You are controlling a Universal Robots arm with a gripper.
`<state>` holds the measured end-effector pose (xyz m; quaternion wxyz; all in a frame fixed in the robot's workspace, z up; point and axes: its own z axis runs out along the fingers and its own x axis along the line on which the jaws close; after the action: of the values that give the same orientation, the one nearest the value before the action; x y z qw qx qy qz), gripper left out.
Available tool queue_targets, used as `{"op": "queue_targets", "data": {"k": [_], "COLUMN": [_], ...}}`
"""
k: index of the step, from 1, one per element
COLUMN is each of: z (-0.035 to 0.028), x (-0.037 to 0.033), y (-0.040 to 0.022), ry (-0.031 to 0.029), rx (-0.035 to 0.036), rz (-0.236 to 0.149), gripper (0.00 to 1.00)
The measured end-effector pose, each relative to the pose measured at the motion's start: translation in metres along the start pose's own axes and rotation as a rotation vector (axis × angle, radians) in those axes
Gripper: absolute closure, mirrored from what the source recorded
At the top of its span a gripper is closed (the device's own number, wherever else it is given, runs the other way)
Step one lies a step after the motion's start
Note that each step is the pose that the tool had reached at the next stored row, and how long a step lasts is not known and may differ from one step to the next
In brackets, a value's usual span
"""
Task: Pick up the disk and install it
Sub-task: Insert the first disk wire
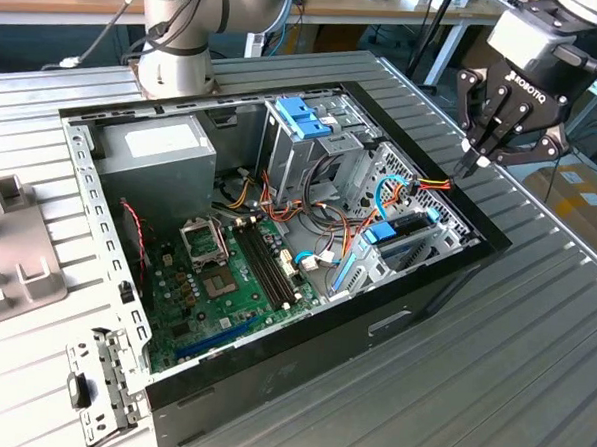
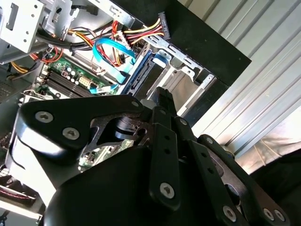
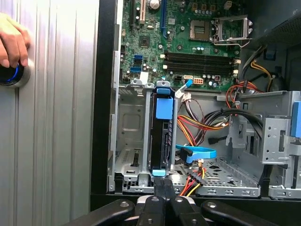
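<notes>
First wrist view: disk (image 3: 162, 136) on edge in its bay, long axis toward motherboard (image 3: 183, 42) | hand (image 3: 163, 186) pressed together, empty

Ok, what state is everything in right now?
End effector: shut, holding nothing, close to the disk.
Disk: standing on edge in a drive cage slot, not gripped.
Neighbouring cage slot: empty.
Computer case: lying on its side, side panel off.
Memory slots: empty.
</notes>
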<state>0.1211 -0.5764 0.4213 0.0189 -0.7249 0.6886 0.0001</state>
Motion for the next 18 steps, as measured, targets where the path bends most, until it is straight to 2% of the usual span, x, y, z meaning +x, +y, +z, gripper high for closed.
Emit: {"op": "queue_targets", "data": {"k": [6, 10, 17, 18], "z": [0.0034, 0.0052, 0.0076, 0.008], "x": [0.0001, 0.0002, 0.0003, 0.0003], "y": [-0.0008, -0.0009, -0.0008, -0.0008], "ry": [0.0041, 0.0115, 0.0184, 0.0189], "rx": [-0.0013, -0.0027, -0.0055, -0.0061], "rz": [-0.04, -0.075, -0.178, -0.204], "gripper": [0.89, 0.89, 0.89, 0.89]}}
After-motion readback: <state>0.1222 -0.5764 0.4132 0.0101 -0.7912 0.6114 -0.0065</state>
